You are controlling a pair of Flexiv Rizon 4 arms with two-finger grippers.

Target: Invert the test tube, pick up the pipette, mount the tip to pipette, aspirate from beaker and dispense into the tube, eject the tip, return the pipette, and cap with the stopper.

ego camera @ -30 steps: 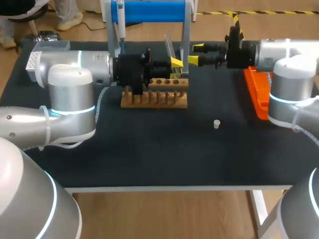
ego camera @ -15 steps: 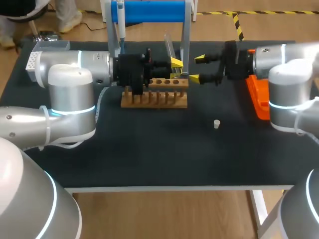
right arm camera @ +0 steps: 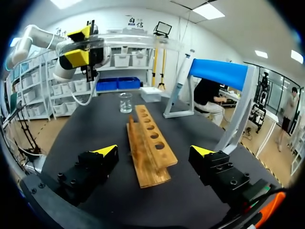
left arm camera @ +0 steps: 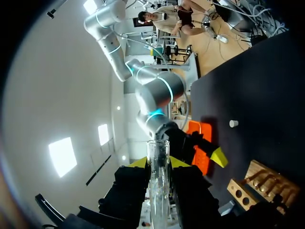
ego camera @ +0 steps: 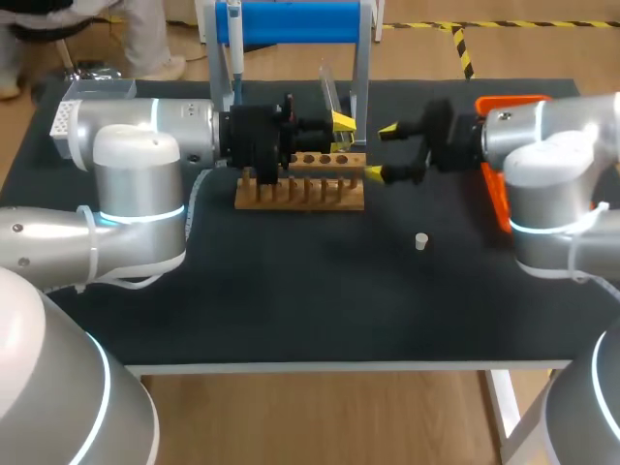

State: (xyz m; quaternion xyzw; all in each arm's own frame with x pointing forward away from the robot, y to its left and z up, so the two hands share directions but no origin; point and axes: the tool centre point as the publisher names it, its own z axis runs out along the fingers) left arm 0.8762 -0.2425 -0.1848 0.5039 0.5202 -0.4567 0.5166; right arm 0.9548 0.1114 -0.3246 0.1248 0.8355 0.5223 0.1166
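My left gripper [ego camera: 336, 124] is shut on a clear test tube [ego camera: 329, 89], holding it tilted above the wooden rack [ego camera: 300, 182]. In the left wrist view the test tube [left arm camera: 157, 167] stands out from between the yellow tips of the left gripper [left arm camera: 158, 163]. My right gripper [ego camera: 384, 151] is open just right of the rack's end, holding nothing. From the right wrist, the rack [right arm camera: 148, 145] lies ahead between the spread fingers of the right gripper [right arm camera: 153, 155], with the beaker [right arm camera: 126, 102] beyond it. A small white stopper [ego camera: 420, 241] lies on the mat. The pipette [ego camera: 234, 41] hangs on the blue stand [ego camera: 291, 21].
The orange tray sits at the right, partly hidden by my right arm. The blue stand's frame [right arm camera: 217, 74] rises just behind the rack. The table's front half holds only the stopper [left arm camera: 233, 123].
My right arm has swung left and lowered toward the rack's right end, its open fingers turning. The left arm and the tube have not moved.
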